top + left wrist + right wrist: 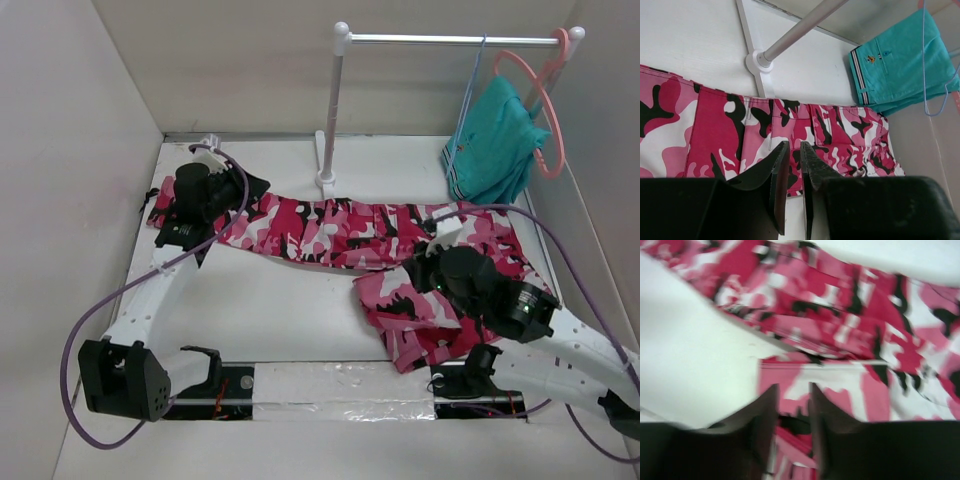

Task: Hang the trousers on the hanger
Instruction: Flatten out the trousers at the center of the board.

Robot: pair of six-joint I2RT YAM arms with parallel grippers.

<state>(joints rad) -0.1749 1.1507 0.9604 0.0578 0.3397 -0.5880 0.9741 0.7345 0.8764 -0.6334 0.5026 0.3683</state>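
— The trousers (330,232), where do they lie?

— Flat on the table (290,320), spread across it. One end is at the far left under my left arm. From there the cloth runs past the foot of the rack (326,180) to the right side, where it bunches up under my right arm.

— And the hanger (924,60)?

— It hangs by its hook on the rack's rail, well apart from the trousers. The teal garment (495,140) is draped on a pink hanger (545,100) just beside it. The trousers are not on it.

— How does your left gripper (793,146) stand?

— It is above the camouflage cloth and points toward the rack. Its jaws are almost together, with a thin slit between them. I see only flat cloth beyond that slit and nothing pinched in it.

— Your right gripper (794,387)?

— Its jaws are nearly shut, over the bunched part near a hem. My wrist view there is blurred. Pink and black cloth shows in the gap, but I cannot tell whether the fingertips touch it.
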